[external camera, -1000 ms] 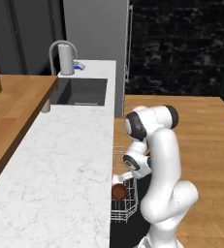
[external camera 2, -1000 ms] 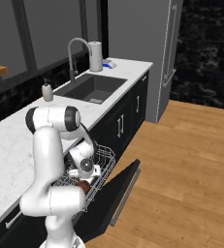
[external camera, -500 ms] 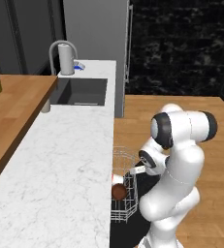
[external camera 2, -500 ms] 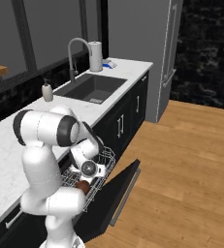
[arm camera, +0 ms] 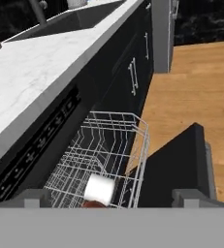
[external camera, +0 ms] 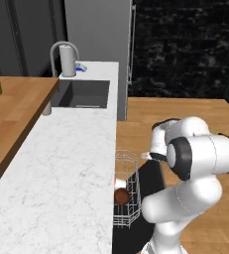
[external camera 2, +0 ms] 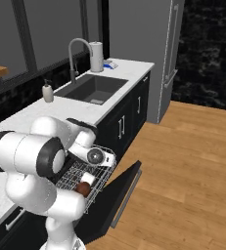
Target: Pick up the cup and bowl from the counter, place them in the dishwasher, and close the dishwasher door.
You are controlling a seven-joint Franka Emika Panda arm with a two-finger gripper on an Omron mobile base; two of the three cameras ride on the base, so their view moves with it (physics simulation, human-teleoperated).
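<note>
The dishwasher [external camera 2: 92,195] stands open with its white wire rack [arm camera: 111,145] pulled out over the lowered dishwasher door [arm camera: 179,164]. In the rack lies the cup [arm camera: 100,189], on its side and showing mostly white, with the dark reddish-brown bowl [external camera 2: 83,189] beside it. From the left base view the bowl [external camera: 121,196] sits near the rack's middle, just nearer than the cup. My gripper [arm camera: 112,197] hangs open just above the rack's outer end with nothing between its fingers [arm camera: 33,196]. The white marble counter [external camera: 61,163] runs along the left.
A dark sink [external camera: 81,94] with a curved faucet [external camera: 61,49] is set in the counter's far end. A tall grey fridge [external camera 2: 144,53] stands past it. Dark cabinet fronts [arm camera: 128,72] line the counter, and wooden floor [external camera 2: 192,161] lies to the right of the door.
The arm has swung its elbow outward, away from the counter, and the hand has drawn back from the rack's middle toward its outer end. The jaws stayed open; cup and bowl stayed put.
</note>
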